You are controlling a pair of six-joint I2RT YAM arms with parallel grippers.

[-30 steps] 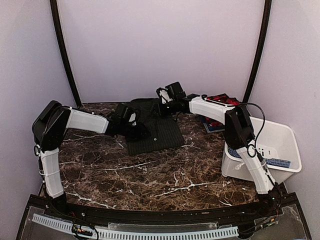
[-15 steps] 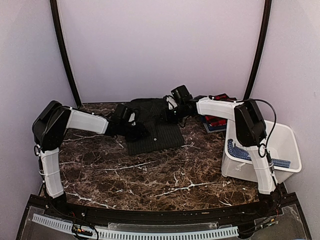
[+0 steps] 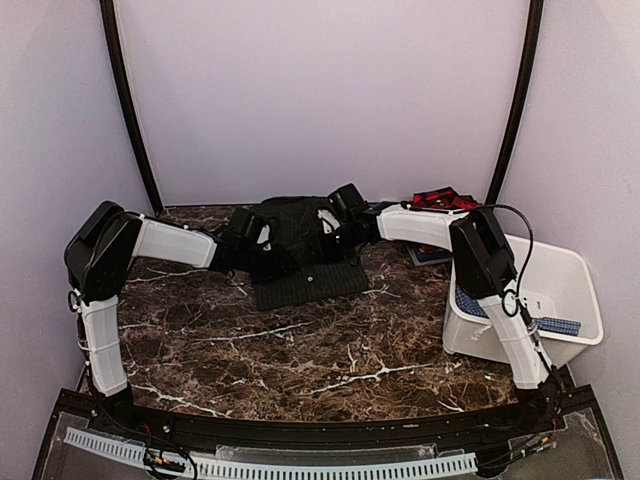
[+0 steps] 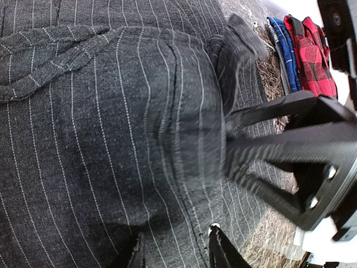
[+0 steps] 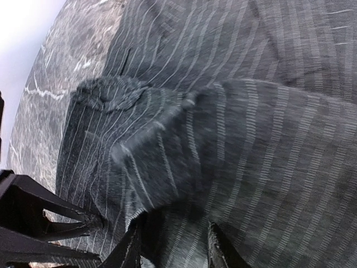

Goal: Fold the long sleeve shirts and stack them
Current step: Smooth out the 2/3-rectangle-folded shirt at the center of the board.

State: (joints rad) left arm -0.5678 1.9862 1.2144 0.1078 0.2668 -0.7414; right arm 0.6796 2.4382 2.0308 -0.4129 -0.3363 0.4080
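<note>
Grey striped shirt [image 3: 300,280] lies mostly flat, partly folded; left gripper [image 4: 175,248] is part open over its cloth on one side, right gripper [image 5: 174,241] on the other.

Heads up: in their own wrist cams your left gripper [image 4: 177,254] and right gripper [image 5: 173,245] are cut off by the btm edge. Only finger stubs show, so you can't tell if either pinches the charcoal shirt [image 3: 305,262]. In the top cam the wrist bodies cover both sets of tips. Plaid shirt [image 3: 440,199] is partly behind the right arm [image 3: 422,226]. Cloth mid right-wrist cam is blurred.
</note>
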